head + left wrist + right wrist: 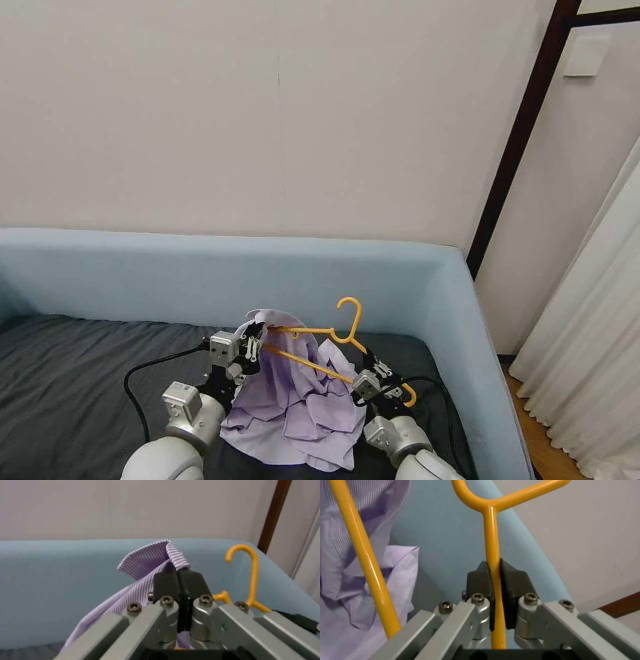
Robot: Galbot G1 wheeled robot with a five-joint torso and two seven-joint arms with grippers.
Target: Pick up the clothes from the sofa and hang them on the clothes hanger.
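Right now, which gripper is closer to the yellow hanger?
Right. The right gripper is clamped on the hanger bar itself. The left gripper pinches the purple shirt beside the hanger's other end.

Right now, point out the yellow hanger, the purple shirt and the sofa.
yellow hanger (491, 536), right wrist view, on the straight bar next to the fork.
purple shirt (300, 400), head view, on the middle of the draped cloth.
sofa (200, 280), head view, on the light blue backrest.
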